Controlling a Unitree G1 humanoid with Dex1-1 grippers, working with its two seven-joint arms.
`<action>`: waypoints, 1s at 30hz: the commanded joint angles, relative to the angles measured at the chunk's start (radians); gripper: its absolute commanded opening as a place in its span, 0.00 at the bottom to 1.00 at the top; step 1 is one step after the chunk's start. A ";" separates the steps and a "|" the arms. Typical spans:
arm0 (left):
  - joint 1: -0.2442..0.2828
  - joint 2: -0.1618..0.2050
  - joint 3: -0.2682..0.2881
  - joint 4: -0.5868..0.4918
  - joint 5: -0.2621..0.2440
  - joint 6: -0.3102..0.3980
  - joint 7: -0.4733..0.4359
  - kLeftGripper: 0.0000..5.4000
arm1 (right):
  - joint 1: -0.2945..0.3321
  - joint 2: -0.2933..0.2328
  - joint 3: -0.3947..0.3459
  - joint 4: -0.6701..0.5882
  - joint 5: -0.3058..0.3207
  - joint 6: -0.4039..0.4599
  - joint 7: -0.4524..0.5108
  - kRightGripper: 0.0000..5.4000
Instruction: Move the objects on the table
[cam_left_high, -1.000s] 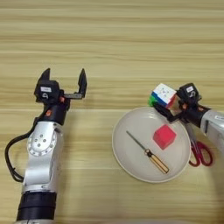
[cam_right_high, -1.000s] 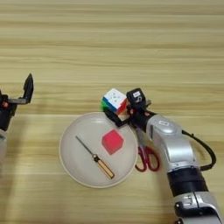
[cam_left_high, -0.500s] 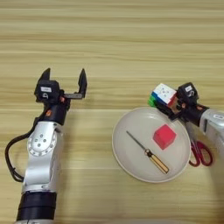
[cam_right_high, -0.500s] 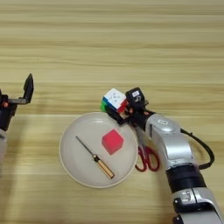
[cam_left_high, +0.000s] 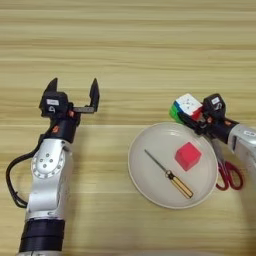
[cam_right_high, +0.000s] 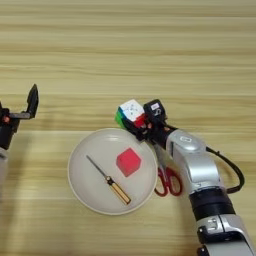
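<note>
The puzzle cube (cam_right_high: 130, 111) sits at the plate's (cam_right_high: 85, 177) one o'clock rim, white face up with green and red sides showing, and the right hand (cam_right_high: 141, 121) is clamped on its right side, so the cube is tilted slightly (whether it touches the table (cam_left_high: 130, 45) cannot be told). Inside the plate lie a red block (cam_right_high: 128, 162) near the centre and, at its seven o'clock, a screwdriver (cam_right_high: 108, 180) with a yellow handle pointing toward five o'clock. The red-handled scissors (cam_right_high: 166, 176) lie just beside the plate at three o'clock, under the right forearm. Well apart at nine o'clock, the left hand (cam_left_high: 72, 92) hovers over bare wood, its fingers spread wide and holding nothing.
</note>
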 joint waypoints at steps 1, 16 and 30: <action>-0.004 0.001 -0.004 -0.006 0.002 -0.007 0.002 1.00 | -0.028 0.002 -0.019 -0.009 -0.001 -0.025 -0.013 0.62; -0.008 0.000 -0.005 0.002 0.003 -0.011 0.002 1.00 | 0.003 -0.016 -0.024 -0.255 0.024 -0.029 -0.002 0.62; -0.009 -0.003 -0.009 0.001 0.006 -0.010 0.006 1.00 | 0.127 -0.126 0.040 -0.518 0.071 0.068 0.142 0.62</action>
